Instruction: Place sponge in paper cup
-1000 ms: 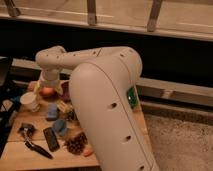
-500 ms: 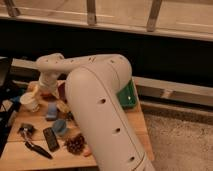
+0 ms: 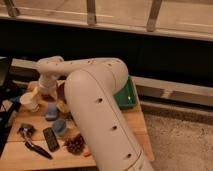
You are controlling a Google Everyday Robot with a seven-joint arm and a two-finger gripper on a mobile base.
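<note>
Open pincer (image 3: 44,94) low over the back left of the worktop (image 3: 131,125), with the sponge lying free just in front of it.

Camera view: the white arm (image 3: 95,107) rises from the lower right, bends at the top left and drops its wrist toward the wooden worktop. There the pincer hangs with its jaws apart and nothing between them. The sponge (image 3: 51,111) lies flat on the wood just below the pincer in the picture, on the near side, and looks clear of it. The cup (image 3: 29,101) stands upright a little to the left of the sponge, beside the pincer's lower left. A round blue thing (image 3: 60,127) sits near the sponge toward the front edge, with a pine cone (image 3: 75,144) further forward.
</note>
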